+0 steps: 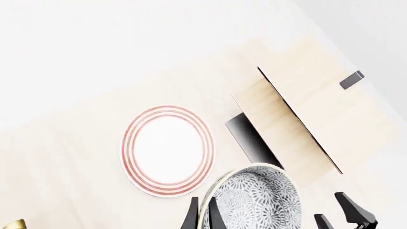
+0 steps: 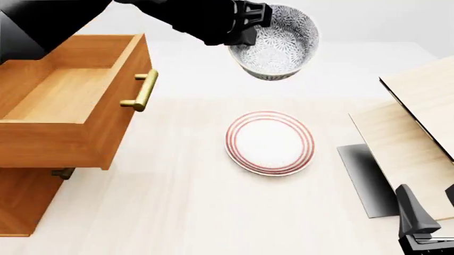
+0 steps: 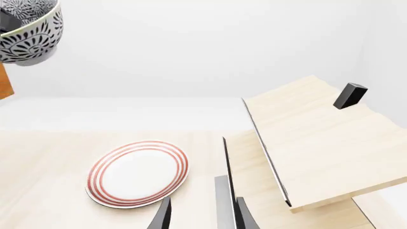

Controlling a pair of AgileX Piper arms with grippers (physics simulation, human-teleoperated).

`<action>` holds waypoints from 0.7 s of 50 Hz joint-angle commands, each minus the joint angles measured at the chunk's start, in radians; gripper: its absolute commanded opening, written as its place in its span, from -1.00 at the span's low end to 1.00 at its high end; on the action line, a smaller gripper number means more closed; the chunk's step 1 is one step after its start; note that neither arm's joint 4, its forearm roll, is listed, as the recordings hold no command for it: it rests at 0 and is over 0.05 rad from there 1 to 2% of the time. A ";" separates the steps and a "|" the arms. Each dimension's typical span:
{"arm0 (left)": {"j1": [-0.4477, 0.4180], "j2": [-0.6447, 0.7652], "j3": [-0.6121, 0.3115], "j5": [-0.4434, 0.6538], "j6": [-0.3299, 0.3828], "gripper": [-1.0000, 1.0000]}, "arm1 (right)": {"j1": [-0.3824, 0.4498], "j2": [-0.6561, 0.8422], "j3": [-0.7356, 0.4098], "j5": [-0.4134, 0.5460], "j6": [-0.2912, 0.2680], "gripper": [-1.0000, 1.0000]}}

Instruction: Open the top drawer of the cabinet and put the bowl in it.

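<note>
The bowl (image 2: 275,47) is being held in the air by the left gripper (image 2: 250,22), whose fingers are closed on the bowl's rim; in the left wrist view one finger (image 1: 213,214) is seen inside the rim and one outside it. The bowl is being carried tilted, with its patterned interior turned toward the front camera. It is positioned above the table (image 2: 177,202), beyond the plate (image 2: 269,142) with red rings, and to the right of the cabinet (image 2: 28,196).

The top drawer (image 2: 71,101) is being presented pulled out, with its interior exposed and its brass bar handle (image 2: 142,90) facing right. The bowl is well apart from the drawer and is not yet inside it.

The right gripper (image 3: 200,214) is being kept low at the near right of the table, beside the pale wooden boards (image 2: 418,138). Its fingers are seen parted, and nothing is being gripped between them.
</note>
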 commanded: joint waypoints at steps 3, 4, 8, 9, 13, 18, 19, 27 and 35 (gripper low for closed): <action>0.051 0.035 -0.162 0.094 0.033 -1.00 | 0.000 -0.004 0.000 0.001 0.000 1.00; 0.059 0.035 -0.170 0.099 0.034 -1.00 | 0.000 -0.003 0.000 0.001 0.000 1.00; 0.089 0.026 -0.200 0.121 0.036 -1.00 | 0.000 -0.004 0.000 0.001 0.000 1.00; 0.097 0.026 -0.203 0.126 0.038 -1.00 | 0.000 -0.004 0.000 0.001 0.000 1.00; 0.124 0.016 -0.217 0.140 0.039 -1.00 | 0.000 -0.003 0.000 0.001 0.000 1.00; 0.145 -0.005 -0.198 0.134 0.034 -1.00 | 0.000 -0.003 0.001 0.001 0.001 1.00; 0.151 -0.009 -0.195 0.133 0.034 -1.00 | 0.000 -0.003 0.001 0.001 0.000 1.00; 0.200 -0.035 -0.195 0.151 0.043 -1.00 | 0.000 -0.003 0.001 0.001 0.000 1.00; 0.253 -0.084 -0.132 0.143 0.049 -1.00 | -0.001 -0.002 0.001 0.001 0.001 1.00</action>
